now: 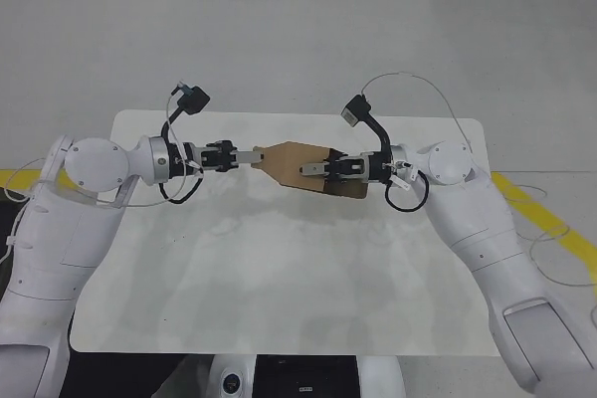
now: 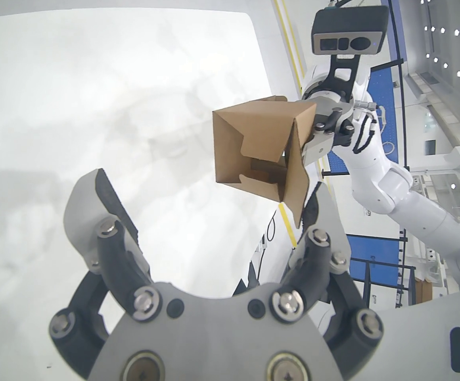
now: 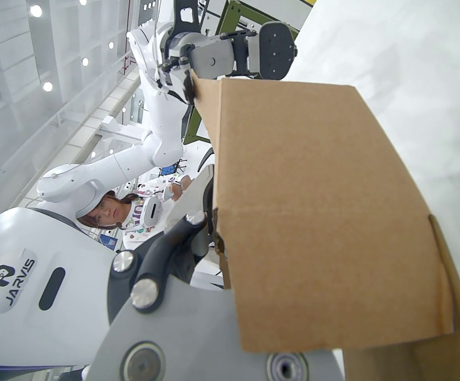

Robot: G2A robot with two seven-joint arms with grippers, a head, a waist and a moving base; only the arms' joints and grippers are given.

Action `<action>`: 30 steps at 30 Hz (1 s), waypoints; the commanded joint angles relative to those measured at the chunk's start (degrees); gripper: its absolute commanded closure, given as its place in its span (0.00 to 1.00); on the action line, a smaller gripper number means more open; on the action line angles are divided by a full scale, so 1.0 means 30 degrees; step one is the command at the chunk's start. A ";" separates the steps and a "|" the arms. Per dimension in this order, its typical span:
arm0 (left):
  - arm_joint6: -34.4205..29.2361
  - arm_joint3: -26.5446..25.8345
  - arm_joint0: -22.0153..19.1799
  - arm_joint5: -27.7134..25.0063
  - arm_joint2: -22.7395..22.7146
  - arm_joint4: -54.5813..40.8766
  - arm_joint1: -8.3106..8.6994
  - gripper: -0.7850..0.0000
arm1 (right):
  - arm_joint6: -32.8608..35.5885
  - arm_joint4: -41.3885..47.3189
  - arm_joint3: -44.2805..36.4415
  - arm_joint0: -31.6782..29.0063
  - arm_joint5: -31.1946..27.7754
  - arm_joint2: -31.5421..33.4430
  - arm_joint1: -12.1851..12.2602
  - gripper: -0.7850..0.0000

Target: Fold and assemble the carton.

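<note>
The right end effector [image 1: 323, 169] clamps the carton [image 1: 294, 159], left end effector [image 1: 247, 157] spread apart beside its flap.

Your left arm [image 1: 90, 164] and right arm [image 1: 458, 164] are cased in smooth, glossy white shells with rounded joints, each wrist carrying a black box-shaped camera [image 2: 349, 35] on a curved black bracket [image 2: 345, 75] and a looping black braided cable [image 2: 363, 138]. The left end effector [image 2: 210, 180] and right end effector [image 1: 316, 169] each have a grey metal base plate [image 2: 214, 339], black linkage bars [image 2: 113, 263] pinned with silver screws [image 2: 146, 299], and pale grey fingers [image 2: 81, 204] faced with black pads [image 2: 115, 204]. A black logo [image 3: 14, 277] and a dark oval slot [image 3: 51, 283] mark your body's shell.
</note>
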 commanded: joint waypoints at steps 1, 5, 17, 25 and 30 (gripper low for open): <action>-0.0061 0.0080 0.0100 -0.0120 0.0041 0.0167 0.0023 0.00 | 0.0192 0.0436 -0.0035 -0.0047 -0.0031 -0.0019 -0.0035 1.00; -0.0130 0.0340 0.0085 -0.0221 0.0152 0.0262 0.0032 0.00 | 0.0459 0.0730 -0.0124 -0.0057 -0.0034 -0.0226 -0.0127 1.00; -0.0141 0.0555 -0.0294 -0.0269 0.0902 -0.0365 -0.0131 0.00 | 0.0466 0.1100 -0.0482 -0.0013 -0.0112 -0.0526 -0.0333 1.00; -0.0102 0.0678 -0.0488 -0.0364 0.1236 -0.0531 -0.0205 0.00 | 0.0719 0.1715 -0.0747 -0.0148 -0.0285 -0.0357 -0.0364 1.00; -0.0392 0.0917 -0.0547 -0.0394 0.1347 -0.1283 -0.0252 0.00 | 0.0803 0.2197 -0.0928 -0.0315 -0.0330 -0.0323 -0.0411 1.00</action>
